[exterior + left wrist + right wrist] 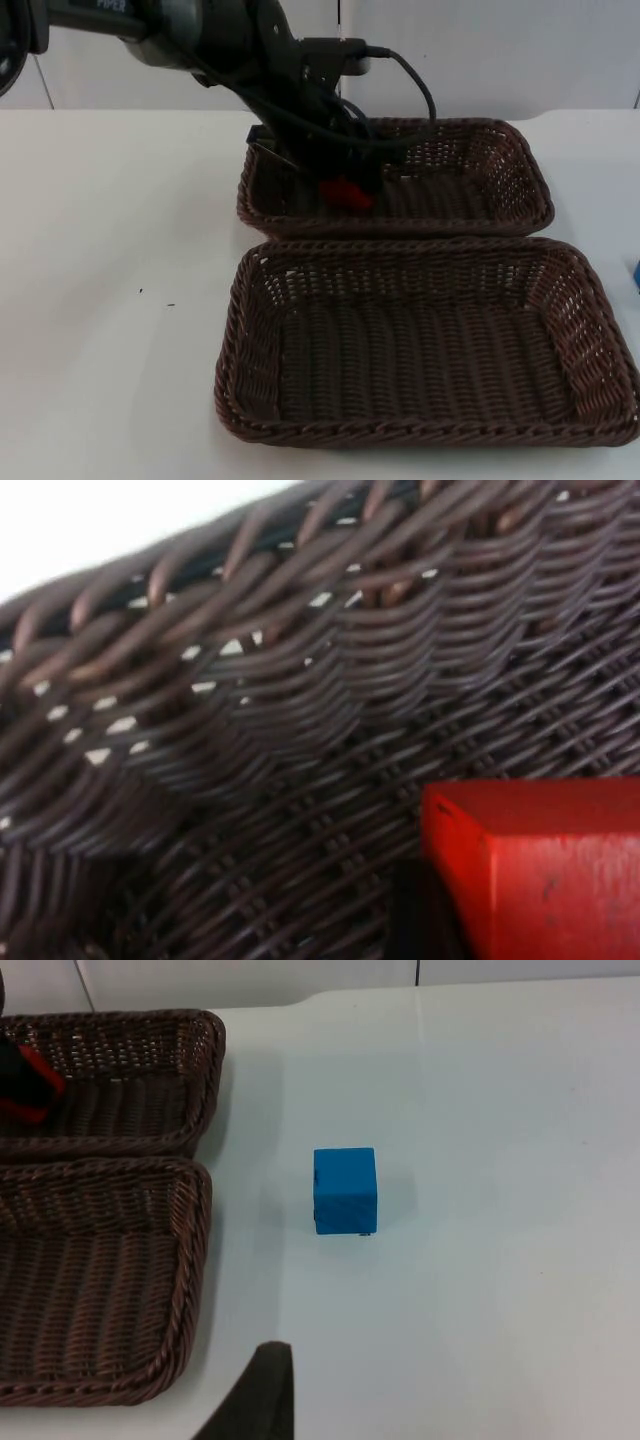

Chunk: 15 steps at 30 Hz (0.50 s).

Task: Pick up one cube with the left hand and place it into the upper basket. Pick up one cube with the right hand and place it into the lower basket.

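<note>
Nearest the top camera, the lower basket (425, 340) is sitting unfilled — a dark brown wicker tray with a braided rim and ribbed floor. Touching its far rim, the upper basket (500, 170) is lying parallel, same weave, long axis across the table. The left gripper (340, 180) is reaching down into the upper basket's left half with the red cube (347, 194) at its tip, low over the woven floor; whether the fingers are clamped or already parted cannot be told. A sliver of the blue cube (636, 275) is showing at the table's right edge.

Left wrist view: the red cube (540, 865) — smooth, sharp-edged, painted — is looming just off the basket's slanted wicker wall, so the release judged to come next is a short drop.

Right wrist view: the blue cube (345, 1190) is standing square on the white table (500, 1110), just beside the two baskets and straight ahead of the waiting right gripper, one black fingertip (262, 1395) visible; its opening cannot be judged.
</note>
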Each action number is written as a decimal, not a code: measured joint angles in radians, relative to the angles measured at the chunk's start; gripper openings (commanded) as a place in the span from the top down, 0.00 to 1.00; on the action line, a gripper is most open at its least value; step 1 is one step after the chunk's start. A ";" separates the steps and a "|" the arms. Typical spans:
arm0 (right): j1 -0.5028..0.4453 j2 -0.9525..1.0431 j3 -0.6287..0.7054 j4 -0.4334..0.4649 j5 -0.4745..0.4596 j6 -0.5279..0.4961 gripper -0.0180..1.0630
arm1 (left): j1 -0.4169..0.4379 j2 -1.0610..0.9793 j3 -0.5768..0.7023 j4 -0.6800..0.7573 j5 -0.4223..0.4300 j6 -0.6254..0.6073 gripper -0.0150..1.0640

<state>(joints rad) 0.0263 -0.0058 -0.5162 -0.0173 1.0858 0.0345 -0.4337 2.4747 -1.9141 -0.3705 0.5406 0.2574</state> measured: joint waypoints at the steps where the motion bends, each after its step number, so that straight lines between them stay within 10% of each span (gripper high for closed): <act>1: 0.000 0.000 0.000 0.000 0.000 0.000 0.01 | 0.000 0.000 0.000 0.000 0.000 0.000 0.50; 15: 0.000 0.000 0.000 0.000 0.000 0.000 0.01 | -0.002 -0.011 0.000 0.000 -0.002 0.000 0.31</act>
<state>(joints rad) 0.0263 -0.0058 -0.5162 -0.0173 1.0858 0.0345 -0.4356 2.4633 -1.9141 -0.3705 0.5383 0.2574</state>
